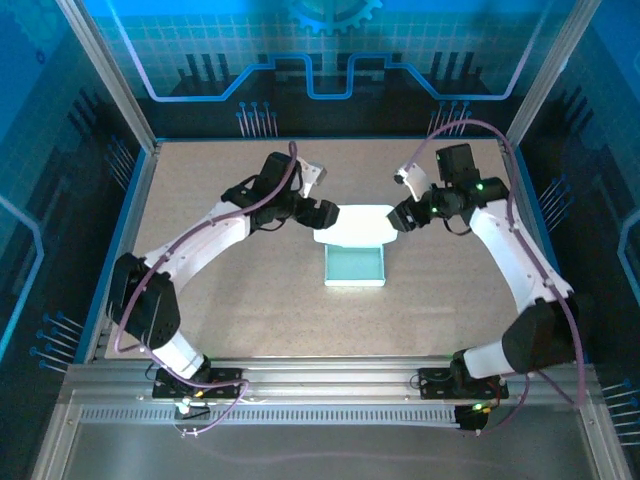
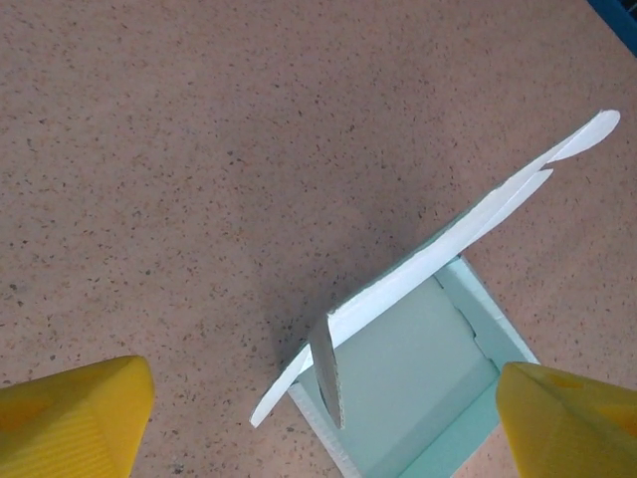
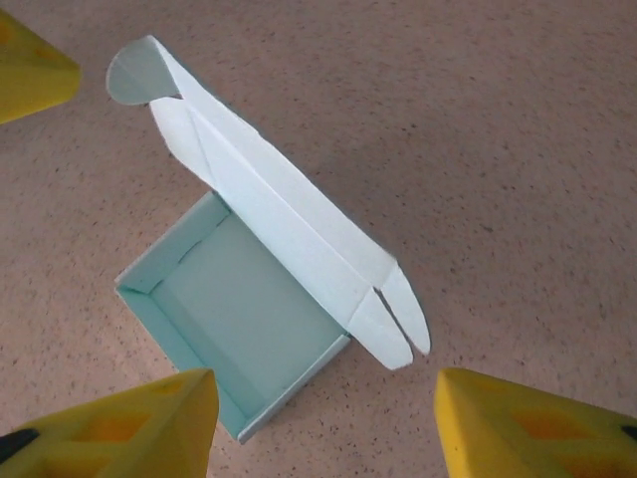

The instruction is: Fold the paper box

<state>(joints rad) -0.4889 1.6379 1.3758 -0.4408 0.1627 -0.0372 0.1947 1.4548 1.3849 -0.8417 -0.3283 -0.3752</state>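
The paper box (image 1: 355, 266) sits mid-table as a pale blue open tray, with its white lid (image 1: 353, 225) raised at the far side. My left gripper (image 1: 325, 215) is at the lid's left end and my right gripper (image 1: 400, 215) at its right end. In the left wrist view the tray (image 2: 418, 378) and the tilted lid (image 2: 478, 224) lie between the wide-apart yellow fingers (image 2: 70, 418), untouched. In the right wrist view the tray (image 3: 249, 299) and the lid's rounded tabs (image 3: 398, 324) lie ahead of my open right gripper (image 3: 323, 398). Neither gripper holds anything.
The speckled tan tabletop (image 1: 250, 300) surrounds the box, bounded by a blue rim and metal frame posts (image 1: 110, 80). A yellow fingertip of the other arm (image 3: 30, 60) pokes in at the top left of the right wrist view.
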